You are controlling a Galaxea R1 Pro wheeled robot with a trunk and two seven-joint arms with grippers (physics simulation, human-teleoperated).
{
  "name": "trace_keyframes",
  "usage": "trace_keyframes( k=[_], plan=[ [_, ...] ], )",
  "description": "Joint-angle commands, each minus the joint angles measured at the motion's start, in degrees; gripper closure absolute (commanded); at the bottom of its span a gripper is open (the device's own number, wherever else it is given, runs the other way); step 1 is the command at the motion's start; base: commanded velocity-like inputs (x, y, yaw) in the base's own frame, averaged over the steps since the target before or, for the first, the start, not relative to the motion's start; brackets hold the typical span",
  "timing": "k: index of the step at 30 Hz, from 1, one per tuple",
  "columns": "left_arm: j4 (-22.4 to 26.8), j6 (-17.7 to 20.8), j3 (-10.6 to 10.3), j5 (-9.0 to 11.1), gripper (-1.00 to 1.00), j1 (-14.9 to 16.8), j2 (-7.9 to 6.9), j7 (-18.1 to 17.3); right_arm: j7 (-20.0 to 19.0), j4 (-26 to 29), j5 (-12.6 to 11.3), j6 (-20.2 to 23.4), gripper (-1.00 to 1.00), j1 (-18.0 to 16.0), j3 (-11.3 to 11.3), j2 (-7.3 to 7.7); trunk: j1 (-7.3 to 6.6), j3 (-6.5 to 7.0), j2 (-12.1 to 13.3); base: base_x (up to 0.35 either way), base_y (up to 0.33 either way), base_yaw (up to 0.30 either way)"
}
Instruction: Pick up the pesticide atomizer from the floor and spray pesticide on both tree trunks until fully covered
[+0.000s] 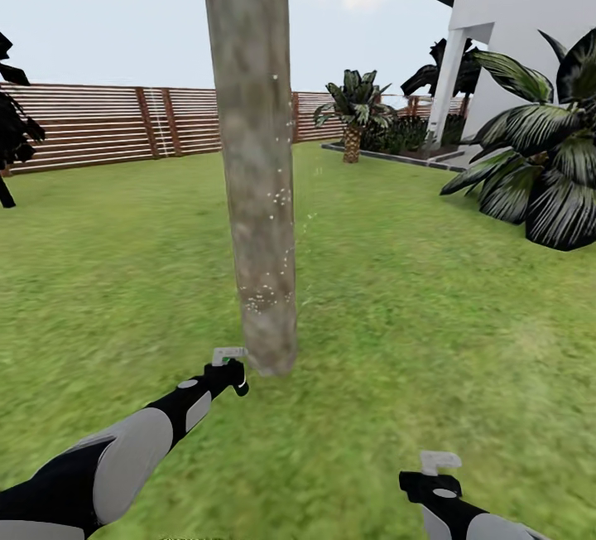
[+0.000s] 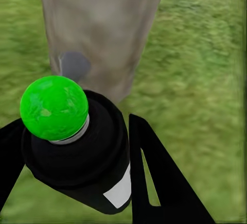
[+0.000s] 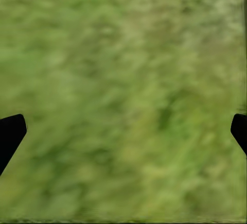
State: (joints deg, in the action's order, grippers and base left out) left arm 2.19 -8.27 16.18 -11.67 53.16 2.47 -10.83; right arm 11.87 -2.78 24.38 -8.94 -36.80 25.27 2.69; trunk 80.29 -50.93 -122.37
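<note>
A thick grey-brown mottled tree trunk [image 1: 255,175] rises from the grass straight ahead, with tiny white pesticide specks [image 1: 263,300] scattered on its lower part and a few higher up. My left gripper [image 1: 234,378] is low and close to the trunk's base, just to its left. In the left wrist view that gripper [image 2: 77,154] is shut on the black pesticide atomizer [image 2: 82,157], which has a white label and a green ball on top, and points toward the trunk [image 2: 103,28]. My right gripper [image 1: 437,478] hangs open over grass [image 3: 126,131], holding nothing.
A brown slatted fence [image 1: 108,122] runs along the back. A short palm [image 1: 354,113] and a white house [image 1: 530,18] stand at the back right. A large dark-leaved plant [image 1: 542,167] fills the right side. Open lawn [image 1: 430,308] lies around the trunk.
</note>
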Motion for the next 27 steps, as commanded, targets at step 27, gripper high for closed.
trace_keyframes(
  k=[27],
  plan=[
    [0.0, -0.2, 0.5, -0.5, 1.00, 0.0, -0.01, -0.2, 0.3, -0.3, 0.6, -0.4, -1.00, -0.1, 0.5, 0.03, -0.03, -0.77, 0.0, -0.062, 0.344, -0.205]
  ],
)
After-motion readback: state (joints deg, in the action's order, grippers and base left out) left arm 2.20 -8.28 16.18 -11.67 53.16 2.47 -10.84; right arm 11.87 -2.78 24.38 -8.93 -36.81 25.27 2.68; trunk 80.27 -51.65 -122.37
